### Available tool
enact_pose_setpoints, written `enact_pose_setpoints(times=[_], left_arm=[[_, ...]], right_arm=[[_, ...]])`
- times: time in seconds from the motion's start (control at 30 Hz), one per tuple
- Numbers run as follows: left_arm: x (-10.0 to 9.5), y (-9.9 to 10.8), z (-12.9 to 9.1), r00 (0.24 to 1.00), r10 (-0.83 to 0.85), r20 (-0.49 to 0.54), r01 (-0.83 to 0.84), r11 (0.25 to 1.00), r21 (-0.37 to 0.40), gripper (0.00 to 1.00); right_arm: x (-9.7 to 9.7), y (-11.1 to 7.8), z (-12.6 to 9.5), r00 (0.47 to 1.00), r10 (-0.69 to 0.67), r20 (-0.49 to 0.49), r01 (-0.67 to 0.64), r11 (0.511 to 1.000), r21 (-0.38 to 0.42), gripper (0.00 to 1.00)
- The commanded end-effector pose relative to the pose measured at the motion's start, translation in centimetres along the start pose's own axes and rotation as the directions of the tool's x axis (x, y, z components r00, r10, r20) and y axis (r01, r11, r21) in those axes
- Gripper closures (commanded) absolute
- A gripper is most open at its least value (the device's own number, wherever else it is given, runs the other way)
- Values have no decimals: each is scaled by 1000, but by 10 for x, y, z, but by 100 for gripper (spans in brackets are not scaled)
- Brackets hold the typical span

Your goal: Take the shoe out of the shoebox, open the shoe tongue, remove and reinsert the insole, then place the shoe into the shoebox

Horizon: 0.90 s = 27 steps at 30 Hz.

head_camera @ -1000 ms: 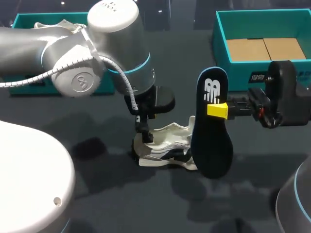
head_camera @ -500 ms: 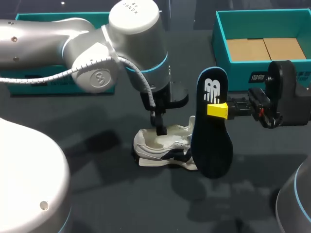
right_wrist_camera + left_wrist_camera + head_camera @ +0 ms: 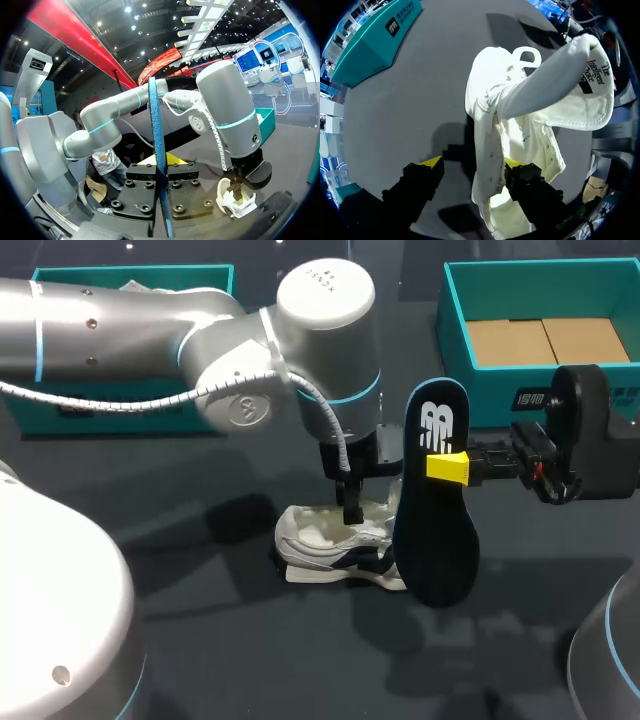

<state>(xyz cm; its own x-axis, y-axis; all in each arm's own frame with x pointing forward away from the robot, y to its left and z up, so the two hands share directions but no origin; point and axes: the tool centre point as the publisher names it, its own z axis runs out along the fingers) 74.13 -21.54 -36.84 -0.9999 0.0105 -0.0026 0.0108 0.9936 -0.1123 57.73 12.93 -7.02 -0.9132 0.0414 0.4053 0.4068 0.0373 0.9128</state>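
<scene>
– Dark matte tabletop (image 3: 230, 660) ran under both arms, with the teal shoebox (image 3: 485, 400) at its far right edge. Where was the shoe?

– Out of the box. The white shoe (image 3: 325, 545) lay near the table's middle, well apart from the shoebox, and its tongue (image 3: 555, 85) was lifted up and away from the opening.

– And the insole?

– The insole (image 3: 437, 540) was out too, standing upright just beside one end of the shoe. The right gripper (image 3: 161, 161) was clamped on it from both faces, somewhat above the middle of its length.

– What about the other arm?

– The left gripper (image 3: 472, 162) hung right at the shoe's opening with its fingers spread wide and nothing pinched. One finger seemed to sit inside the shoe and the other outside over the table, with the side wall loose between them.

– How did you expect these to handle?

– I judged the insole thin, light and bendy. Gripped there, its free ends could flop or buckle against the shoe's lining, so a hold nearer the heel, leading with the toe, looked safer. The shoe seemed light with a soft upper. It could slide under a push, so I would have pinned it by the side wall or the heel collar, not by the floppy tongue.
</scene>
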Motion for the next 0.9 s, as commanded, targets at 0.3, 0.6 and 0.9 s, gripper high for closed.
enact_pose_setpoints(times=[0.3, 0.6, 0.9], left_arm=[[7, -6, 14, 999, 21, -26, -22, 999, -32, 100], [10, 2, 7, 996, 53, -76, -55, 998, -25, 100], [10, 5, -7, 968, 197, -156, -197, 980, 17, 100]], right_arm=[[1, 0, 1, 1000, 1, 4, -1, 1000, 0, 100], [1, 0, 1, 1000, 1, 4, -1, 1000, 0, 100], [1, 0, 1, 1000, 1, 4, -1, 1000, 0, 100]])
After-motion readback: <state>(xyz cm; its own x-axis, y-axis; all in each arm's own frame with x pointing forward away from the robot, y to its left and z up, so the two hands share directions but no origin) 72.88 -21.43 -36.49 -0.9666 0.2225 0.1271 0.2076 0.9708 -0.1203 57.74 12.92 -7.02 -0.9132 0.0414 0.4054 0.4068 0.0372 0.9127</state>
